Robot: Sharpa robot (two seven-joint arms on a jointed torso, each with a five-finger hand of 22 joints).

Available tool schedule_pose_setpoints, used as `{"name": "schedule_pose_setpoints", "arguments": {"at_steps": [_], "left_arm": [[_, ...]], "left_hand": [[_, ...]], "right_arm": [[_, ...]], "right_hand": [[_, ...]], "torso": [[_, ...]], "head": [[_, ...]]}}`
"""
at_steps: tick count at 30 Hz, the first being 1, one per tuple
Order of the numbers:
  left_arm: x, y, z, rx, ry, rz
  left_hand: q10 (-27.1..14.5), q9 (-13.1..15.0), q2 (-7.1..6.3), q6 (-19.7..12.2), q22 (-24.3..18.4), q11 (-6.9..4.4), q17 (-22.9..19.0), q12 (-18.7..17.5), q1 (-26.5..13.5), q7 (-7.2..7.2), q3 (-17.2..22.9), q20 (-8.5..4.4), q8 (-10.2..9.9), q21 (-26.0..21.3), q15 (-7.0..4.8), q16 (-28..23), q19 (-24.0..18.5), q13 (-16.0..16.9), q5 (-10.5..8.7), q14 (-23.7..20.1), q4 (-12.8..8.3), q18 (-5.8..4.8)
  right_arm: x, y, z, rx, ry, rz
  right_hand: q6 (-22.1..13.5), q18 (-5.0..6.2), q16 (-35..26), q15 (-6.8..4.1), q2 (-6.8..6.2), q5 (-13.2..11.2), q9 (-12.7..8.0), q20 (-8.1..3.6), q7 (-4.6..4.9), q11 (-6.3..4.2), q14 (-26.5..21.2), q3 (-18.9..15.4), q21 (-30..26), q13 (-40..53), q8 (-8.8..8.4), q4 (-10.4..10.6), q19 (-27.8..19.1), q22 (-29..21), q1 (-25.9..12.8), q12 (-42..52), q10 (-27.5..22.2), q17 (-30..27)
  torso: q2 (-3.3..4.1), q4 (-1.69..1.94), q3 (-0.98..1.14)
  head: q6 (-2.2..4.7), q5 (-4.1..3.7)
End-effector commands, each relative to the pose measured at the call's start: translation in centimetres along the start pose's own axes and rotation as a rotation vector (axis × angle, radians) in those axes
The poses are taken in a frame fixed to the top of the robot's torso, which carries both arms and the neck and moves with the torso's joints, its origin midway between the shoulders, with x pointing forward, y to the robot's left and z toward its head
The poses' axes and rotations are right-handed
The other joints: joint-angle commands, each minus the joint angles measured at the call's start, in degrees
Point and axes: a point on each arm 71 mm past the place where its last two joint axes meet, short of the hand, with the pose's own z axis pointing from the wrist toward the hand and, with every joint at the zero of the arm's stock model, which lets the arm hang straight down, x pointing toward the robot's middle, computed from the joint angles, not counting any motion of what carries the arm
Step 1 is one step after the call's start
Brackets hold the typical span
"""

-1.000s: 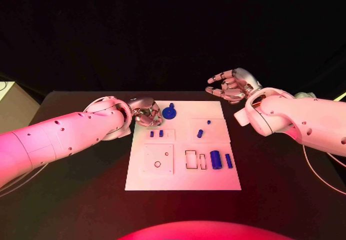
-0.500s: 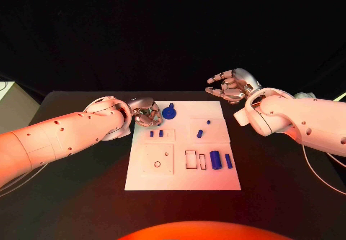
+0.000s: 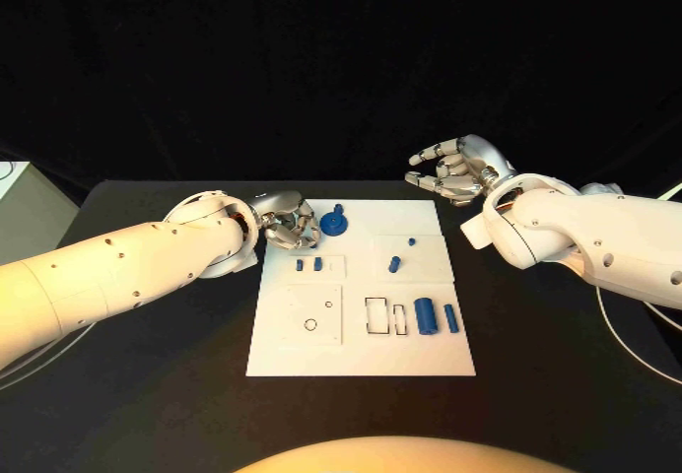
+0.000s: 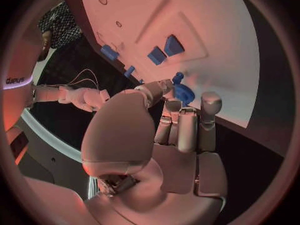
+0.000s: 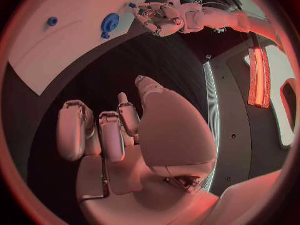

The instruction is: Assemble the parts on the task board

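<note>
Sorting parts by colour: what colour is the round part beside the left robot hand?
Blue; the round part shows best in the head view.

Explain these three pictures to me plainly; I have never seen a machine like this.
This is a robot with two white arms, each ending in a silver hand. One picture looks down from its head; the two round ones come from cameras at its wrists. On the black table lies a white task board carrying small blue parts. The left hand sits at the board's far left corner, beside a round blue part; whether it touches it is unclear. The right hand hovers beyond the far right corner, fingers curled, holding nothing.
</note>
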Motion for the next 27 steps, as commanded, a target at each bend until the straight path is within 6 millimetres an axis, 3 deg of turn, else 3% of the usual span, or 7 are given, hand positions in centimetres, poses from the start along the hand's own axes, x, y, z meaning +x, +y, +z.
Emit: {"name": "schedule_pose_setpoints", "arguments": {"at_steps": [1,15,17,20,21,23,27], "left_arm": [[-0.3,-0.3,0.0,0.029,-0.038,-0.027],[-1.3,0.1,-0.5,0.066,-0.109,-0.141],[-1.8,0.4,-0.7,0.060,-0.141,-0.201],[-2.8,1.2,-1.3,0.046,-0.207,-0.340],[-3.1,1.5,-1.6,0.041,-0.230,-0.398],[-3.7,2.1,-2.1,0.033,-0.265,-0.505],[-4.3,3.1,-3.2,0.020,-0.308,-0.693]], "left_hand": [[-0.65,-0.13,-0.35,-0.62,0.01,0.06,-0.07,-0.35,-0.62,0.10,0.34,0.27,-0.39,0.16,0.42,0.27,-0.07,-0.28,0.39,0.12,0.16,-0.80],[-1.70,-0.30,-1.34,-1.37,-0.60,0.17,-1.28,-0.78,-1.98,0.21,0.11,0.42,-1.02,-0.39,0.53,0.06,-0.79,-1.54,0.46,-0.52,0.59,-0.64],[-8.45,-0.32,-1.28,-1.76,-3.65,0.46,-5.68,-5.49,-2.35,0.43,0.56,0.59,-1.36,-2.81,0.79,-1.04,-4.03,-10.15,0.47,-2.98,0.93,0.12],[-10.08,-0.38,-1.13,-2.82,-10.86,1.21,-15.63,-8.82,-2.46,1.09,1.44,1.06,-2.05,-9.02,1.45,-4.44,-11.38,-12.98,0.52,-8.98,1.15,1.75],[-10.16,-0.34,-1.14,-2.96,-12.37,1.33,-17.91,-9.65,-2.41,1.19,1.64,1.19,-2.12,-10.48,1.58,-5.44,-12.82,-13.63,0.51,-10.40,1.11,2.05],[-11.29,-0.30,-0.91,-3.99,-14.15,2.28,-31.49,-14.38,-2.09,1.93,2.70,1.86,-2.63,-13.58,2.38,-12.00,-14.32,-16.96,0.46,-19.24,0.92,2.06],[-11.18,-0.04,-0.82,-4.60,-16.24,3.25,-39.86,-21.87,-2.04,2.65,2.68,2.70,-2.97,-17.27,3.27,-18.88,-15.29,-22.69,0.39,-24.89,0.49,2.04]], "right_arm": [[0.1,0.1,0.0,-0.012,0.006,0.000],[0.1,0.0,0.1,-0.006,0.006,0.001],[0.0,-0.1,0.1,-0.002,0.009,0.000],[-0.1,-0.3,0.2,0.002,0.013,-0.008],[-0.1,-0.3,0.2,0.000,0.015,-0.015],[-0.2,-0.3,0.2,-0.011,0.023,-0.038],[0.0,-0.3,0.2,-0.043,0.064,-0.107]], "right_hand": [[0.15,0.99,-0.36,-0.50,-0.39,0.23,-0.06,-0.26,-0.19,-0.33,3.96,0.45,-0.18,0.55,0.40,0.00,0.01,4.67,-0.33,0.15,0.24,6.98],[0.13,1.00,-0.38,-0.51,-0.40,0.24,-0.08,-0.27,-0.19,-0.34,3.95,0.61,-0.23,0.50,0.41,-0.05,0.01,4.65,-0.33,0.11,0.20,6.95],[0.13,1.00,-0.42,-0.51,-0.41,0.24,-0.08,-0.27,-0.19,-0.34,3.93,0.62,-0.27,0.44,0.41,-0.05,0.00,4.63,-0.32,0.05,0.15,6.87],[0.14,1.38,-0.81,-0.53,-0.60,0.17,-0.11,-0.27,-0.19,-0.35,3.74,1.14,-2.05,-1.30,0.48,-0.40,-0.75,3.52,0.11,-1.75,-1.58,6.24],[0.59,1.64,-1.06,-0.62,-0.71,0.24,-0.08,-0.31,-0.27,-0.51,3.61,2.25,-3.48,-8.24,0.78,-0.59,-1.39,2.70,0.56,-9.11,-7.84,5.94],[1.04,1.88,-2.61,-0.87,-1.14,0.32,-0.10,-0.55,-0.43,-0.69,2.92,4.29,-4.73,-16.86,1.03,-0.97,-1.84,2.00,1.35,-18.35,-13.87,3.37],[2.33,2.41,-5.05,-1.07,-2.79,0.17,-0.10,-0.70,-0.35,-0.71,1.77,10.98,-7.99,-31.13,1.59,-2.36,-3.20,0.19,3.47,-34.50,-20.53,-0.32]], "torso": [[0.01,-0.02,0.02],[0.06,-0.07,0.04],[0.06,-0.08,0.04],[-0.01,-0.04,0.08],[-0.04,-0.04,0.09],[-0.05,0.04,0.14],[-0.01,-0.07,0.03]], "head": [[0.03,-0.01],[0.30,0.00],[0.36,0.00],[0.49,-0.09],[0.50,-0.10],[0.70,-0.23],[1.01,-0.12]]}}
